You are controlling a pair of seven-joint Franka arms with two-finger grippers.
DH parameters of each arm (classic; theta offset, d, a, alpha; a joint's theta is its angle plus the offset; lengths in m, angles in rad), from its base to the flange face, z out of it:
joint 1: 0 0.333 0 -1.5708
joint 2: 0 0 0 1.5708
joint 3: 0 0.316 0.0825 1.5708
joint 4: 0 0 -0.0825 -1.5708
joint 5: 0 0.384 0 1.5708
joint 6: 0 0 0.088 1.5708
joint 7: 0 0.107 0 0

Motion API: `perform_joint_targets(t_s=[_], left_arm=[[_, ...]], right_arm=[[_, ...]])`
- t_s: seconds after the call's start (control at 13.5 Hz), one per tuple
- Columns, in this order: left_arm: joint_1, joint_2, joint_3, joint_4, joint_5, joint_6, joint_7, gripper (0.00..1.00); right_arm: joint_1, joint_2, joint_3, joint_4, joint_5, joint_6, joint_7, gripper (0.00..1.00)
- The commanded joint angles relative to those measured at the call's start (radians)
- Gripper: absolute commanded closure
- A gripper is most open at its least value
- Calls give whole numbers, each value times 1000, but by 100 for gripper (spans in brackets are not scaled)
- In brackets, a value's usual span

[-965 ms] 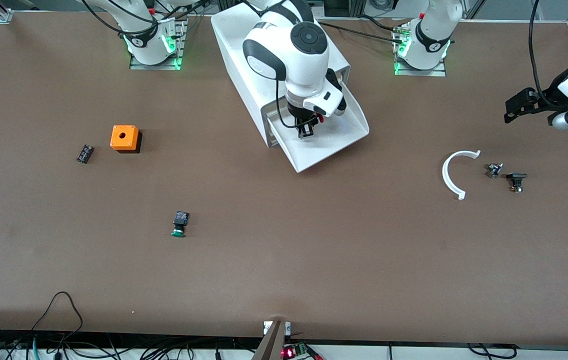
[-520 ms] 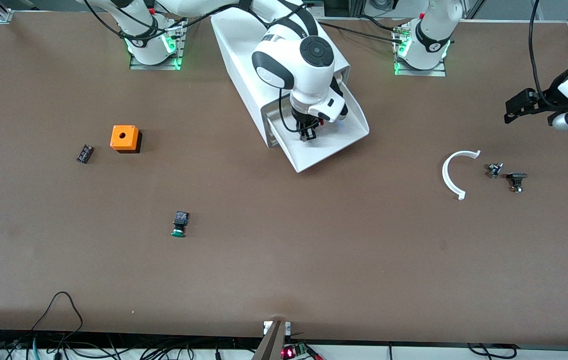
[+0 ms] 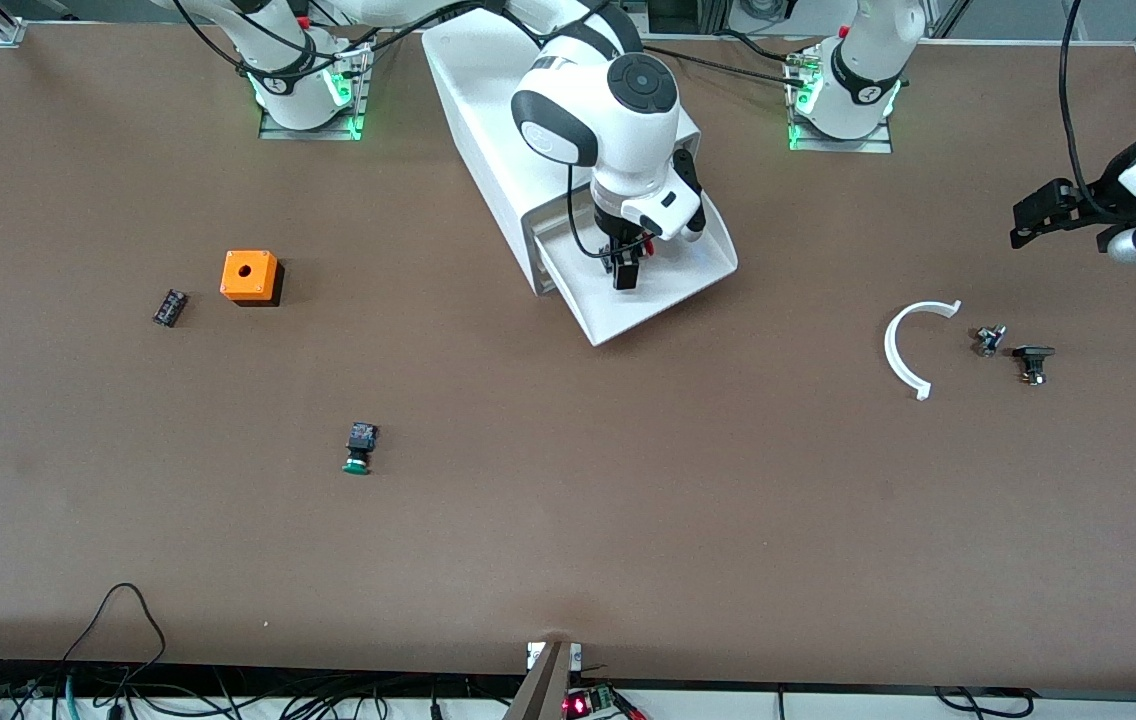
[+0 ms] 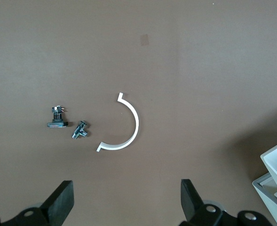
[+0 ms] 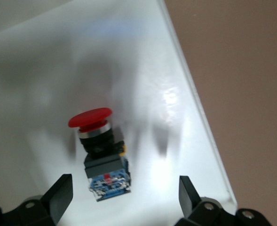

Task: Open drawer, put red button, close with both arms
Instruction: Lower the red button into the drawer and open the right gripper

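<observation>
The drawer [image 3: 628,322] stands pulled out of the white cabinet [image 3: 488,110] and lies open. My right gripper [image 3: 625,268] hangs over its tray with the fingers wide apart. In the right wrist view the red button [image 5: 99,146] lies on its side on the drawer's white floor [image 5: 129,56], red cap away from the gripper [image 5: 124,202], touching neither finger. In the front view the hand hides most of the button. My left gripper [image 3: 1038,210] is open and empty [image 4: 127,207], and waits above the table at the left arm's end.
A green-capped button [image 3: 360,447], an orange box [image 3: 250,275] and a small black part [image 3: 169,307] lie toward the right arm's end. A white curved piece [image 3: 913,345] and two small metal parts [image 3: 989,340] [image 3: 1033,360] lie under the left gripper's area.
My right arm has shifted over the open drawer toward the left arm's end of the table. The left arm has barely moved.
</observation>
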State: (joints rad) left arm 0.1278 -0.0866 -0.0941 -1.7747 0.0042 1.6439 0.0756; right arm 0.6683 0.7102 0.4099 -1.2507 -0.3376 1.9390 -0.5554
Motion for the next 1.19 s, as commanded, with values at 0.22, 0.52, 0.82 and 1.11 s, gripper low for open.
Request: perform_joint_targets(t_s=[0.22, 0.52, 0.82, 1.11], left_arm=[[-5, 31, -1, 17, -3, -12, 7, 0], [0, 93, 8, 1, -3, -22, 7, 0], [-13, 132, 17, -2, -55, -15, -234, 0], [-63, 205, -58, -165, -78, 279, -560, 0]], right_arm=[[-104, -116, -11, 51, 112, -29, 22, 0], [-151, -202, -84, 39, 114, -34, 25, 0], [-242, -268, -118, -48, 160, -29, 323, 0], [-395, -360, -118, -180, 163, -61, 780, 0]])
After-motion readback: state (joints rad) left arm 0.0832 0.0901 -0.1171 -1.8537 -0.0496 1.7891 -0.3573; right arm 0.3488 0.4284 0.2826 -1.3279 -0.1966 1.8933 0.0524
